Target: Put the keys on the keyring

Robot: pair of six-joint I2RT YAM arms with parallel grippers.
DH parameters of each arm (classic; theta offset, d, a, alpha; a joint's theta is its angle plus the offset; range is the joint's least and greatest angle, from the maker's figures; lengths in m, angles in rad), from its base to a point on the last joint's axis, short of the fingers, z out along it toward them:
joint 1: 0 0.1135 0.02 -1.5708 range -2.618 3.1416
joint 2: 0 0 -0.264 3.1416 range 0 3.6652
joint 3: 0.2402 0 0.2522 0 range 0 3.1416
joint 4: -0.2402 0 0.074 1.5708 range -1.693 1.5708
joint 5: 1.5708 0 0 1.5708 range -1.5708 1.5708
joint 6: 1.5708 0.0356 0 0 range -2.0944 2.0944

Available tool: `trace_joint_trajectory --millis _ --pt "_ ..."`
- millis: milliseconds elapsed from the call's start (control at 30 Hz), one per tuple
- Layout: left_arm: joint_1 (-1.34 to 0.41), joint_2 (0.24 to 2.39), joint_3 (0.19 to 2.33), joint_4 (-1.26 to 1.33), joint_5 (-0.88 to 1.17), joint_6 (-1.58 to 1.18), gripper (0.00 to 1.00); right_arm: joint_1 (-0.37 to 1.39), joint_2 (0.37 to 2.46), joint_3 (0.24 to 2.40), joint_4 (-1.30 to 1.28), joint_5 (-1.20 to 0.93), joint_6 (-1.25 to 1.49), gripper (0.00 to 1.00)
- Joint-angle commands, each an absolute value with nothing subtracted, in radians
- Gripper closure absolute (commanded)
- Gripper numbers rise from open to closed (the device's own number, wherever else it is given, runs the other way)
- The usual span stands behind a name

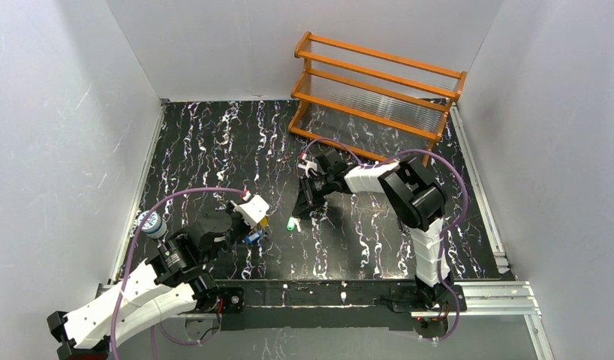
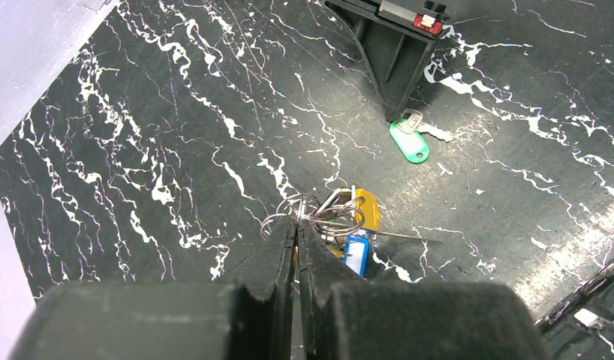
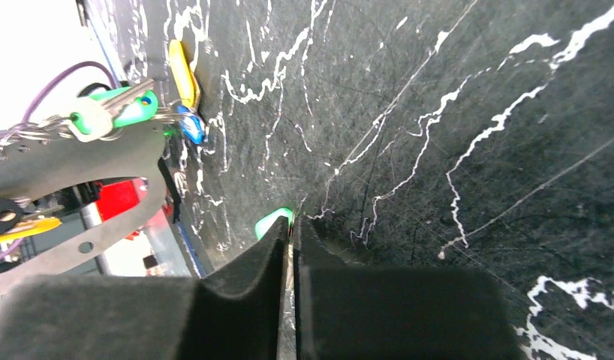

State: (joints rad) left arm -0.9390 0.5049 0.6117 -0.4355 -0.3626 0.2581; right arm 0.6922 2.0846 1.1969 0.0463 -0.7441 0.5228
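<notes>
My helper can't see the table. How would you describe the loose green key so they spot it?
On the black marbled table, find the orange rack, then the right hand in front of it. The green key lies flat just at that hand's tip. It alone lies loose; the yellow keys and blue key sit bunched on the ring pinched in the left hand.

I count five keys: two yellow keys (image 2: 366,210), one blue key (image 2: 356,255), and two green, a loose green key (image 2: 409,142) and a bunched green key (image 3: 131,109). One keyring (image 2: 289,204). One can (image 1: 151,223). One wooden rack (image 1: 375,90).
</notes>
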Motion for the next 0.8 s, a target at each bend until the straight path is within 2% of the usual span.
trace_joint_trajectory --millis 0,33,233,467,767 --pt "-0.942 0.5 0.613 -0.428 -0.375 0.265 1.0 0.705 2.095 1.221 0.002 -0.719 0.503 0.92" --pt "-0.942 0.501 0.613 -0.428 -0.369 0.265 1.0 0.706 2.091 1.224 0.002 -0.714 0.492 0.99" --pt "-0.942 0.509 0.603 -0.406 -0.298 0.255 1.0 0.705 1.981 1.236 -0.098 -0.666 0.379 0.99" --pt "-0.942 0.575 0.581 -0.288 -0.109 0.233 1.0 0.704 1.69 1.144 -0.12 -0.578 0.269 0.99" --pt "-0.943 0.701 0.537 -0.094 0.147 0.259 1.0 0.716 1.492 1.034 -0.141 -0.672 0.154 0.99"
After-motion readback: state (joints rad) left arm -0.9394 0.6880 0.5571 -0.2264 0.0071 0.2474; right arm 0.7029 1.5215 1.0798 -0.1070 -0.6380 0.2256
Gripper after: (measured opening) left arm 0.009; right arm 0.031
